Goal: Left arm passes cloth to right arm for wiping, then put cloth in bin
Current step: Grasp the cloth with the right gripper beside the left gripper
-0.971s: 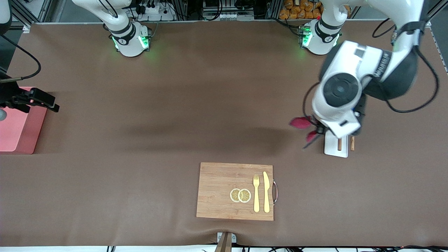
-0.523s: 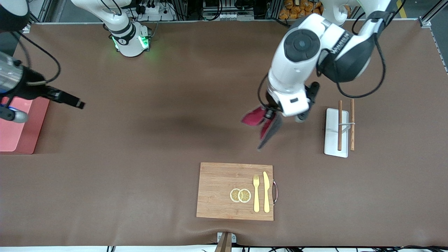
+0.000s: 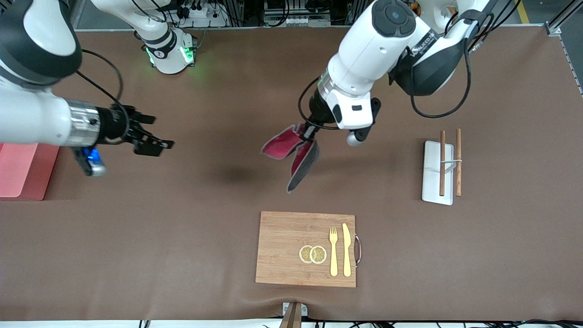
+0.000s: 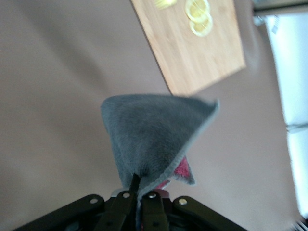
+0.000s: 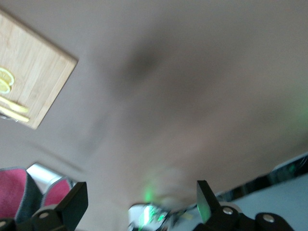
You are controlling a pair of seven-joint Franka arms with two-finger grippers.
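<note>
The left pincer (image 3: 306,135) is clenched on the soft grey-and-red cloth (image 3: 291,155), up over the brown tabletop (image 3: 205,218). The right pincer (image 3: 152,136) is released, hanging nearby. Passing, wiping and dropping it into the pink plastic bin (image 3: 20,171) are all left.

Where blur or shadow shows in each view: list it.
Front view: sharp, a soft shadow on the table near the hanging cloth. Left wrist view: cloth fairly sharp, cutting board soft. Right wrist view: table smeared, open fingers sharper.
</note>
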